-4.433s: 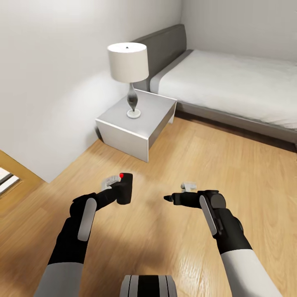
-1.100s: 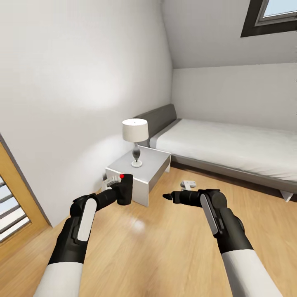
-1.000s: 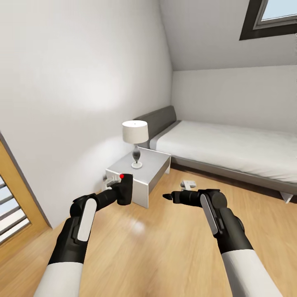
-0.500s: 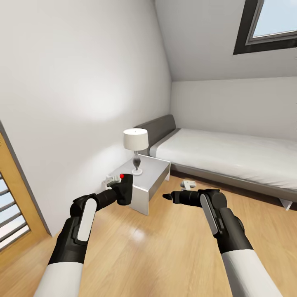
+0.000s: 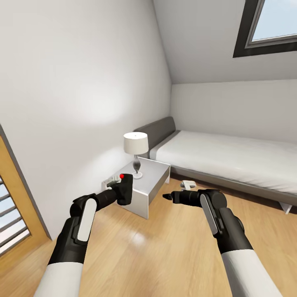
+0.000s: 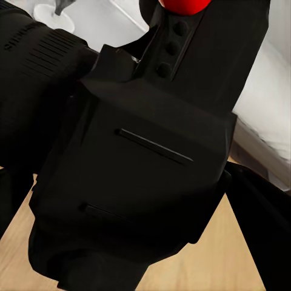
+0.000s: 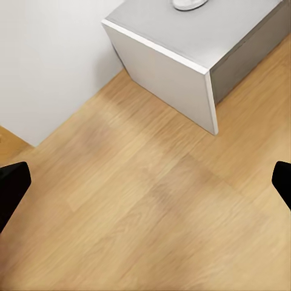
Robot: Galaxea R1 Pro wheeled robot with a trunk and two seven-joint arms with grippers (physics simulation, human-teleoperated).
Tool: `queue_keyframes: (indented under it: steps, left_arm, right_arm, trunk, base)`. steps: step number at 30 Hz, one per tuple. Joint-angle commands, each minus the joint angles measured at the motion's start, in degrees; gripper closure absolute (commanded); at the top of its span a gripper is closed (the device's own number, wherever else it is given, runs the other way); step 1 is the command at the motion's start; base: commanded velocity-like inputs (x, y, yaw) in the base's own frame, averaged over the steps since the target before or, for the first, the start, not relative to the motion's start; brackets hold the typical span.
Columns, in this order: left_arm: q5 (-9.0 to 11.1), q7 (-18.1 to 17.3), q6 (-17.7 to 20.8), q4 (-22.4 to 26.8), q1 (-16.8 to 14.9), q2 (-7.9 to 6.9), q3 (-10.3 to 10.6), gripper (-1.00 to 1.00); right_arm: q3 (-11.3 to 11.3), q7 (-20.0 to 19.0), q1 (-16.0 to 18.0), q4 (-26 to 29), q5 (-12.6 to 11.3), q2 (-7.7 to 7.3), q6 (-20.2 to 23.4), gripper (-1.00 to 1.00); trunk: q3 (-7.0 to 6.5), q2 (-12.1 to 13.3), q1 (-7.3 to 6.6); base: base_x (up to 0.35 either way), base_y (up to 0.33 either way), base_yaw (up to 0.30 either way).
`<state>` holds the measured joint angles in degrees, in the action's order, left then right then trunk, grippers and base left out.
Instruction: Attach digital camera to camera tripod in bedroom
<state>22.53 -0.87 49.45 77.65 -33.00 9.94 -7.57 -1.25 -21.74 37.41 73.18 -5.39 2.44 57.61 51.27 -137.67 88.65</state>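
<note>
- Nearest us, our left gripper [image 5: 116,189] pinches the digital camera [image 5: 125,189], red button up, held above the wood floor [image 5: 165,251].
- Our right gripper [image 5: 175,194] hangs beside it with fingers spread, holding nothing.
- Beyond stands a grey nightstand [image 5: 142,181] bearing a lamp [image 5: 135,152].
- Farthest, the grey bed [image 5: 231,159] lies along the bedroom wall.

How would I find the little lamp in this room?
Look for the grey bed along the far wall. Beside its headboard end stands a low white nightstand, and the lamp sits on top. It alone has a round white shade on a thin, curvy stem.
</note>
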Motion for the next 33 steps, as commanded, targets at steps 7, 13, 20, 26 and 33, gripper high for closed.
queue_keyframes:
  steps: [7,13,20,26,33]
  left_arm:
    - [0.15,-0.09,0.31,0.04,-0.04,0.06,-0.16,1.00]
    - [0.15,-0.09,0.32,0.04,-0.05,0.06,-0.16,1.00]
    - [0.15,-0.09,0.31,0.04,-0.05,0.06,-0.17,1.00]
    - [0.08,-0.09,0.30,0.04,-0.04,0.06,-0.17,1.00]
    - [0.06,-0.09,0.30,0.04,-0.05,0.06,-0.17,1.00]
  right_arm:
    - [0.02,0.29,0.04,0.03,-0.50,0.02,0.31,-1.00]
    - [-0.05,0.29,0.04,-0.03,-0.50,0.02,0.39,-1.00]
    - [-0.06,0.29,0.04,-0.07,-0.49,0.01,0.68,-1.00]
    - [-0.06,0.29,0.04,-0.13,-0.46,0.02,0.73,-1.00]
    - [-0.03,0.29,0.04,-0.07,-0.49,0.02,0.53,-1.00]
  trunk:
    - [-1.20,2.79,-1.56]
    - [-2.28,5.20,-2.87]
    - [-3.53,8.01,-4.41]
    - [-4.61,10.41,-5.73]
    - [-5.87,13.22,-7.27]
  base:
    - [0.000,0.000,0.000]
    - [0.000,0.000,0.000]
    - [0.000,0.000,0.000]
    - [0.000,0.000,0.000]
    - [0.000,0.000,0.000]
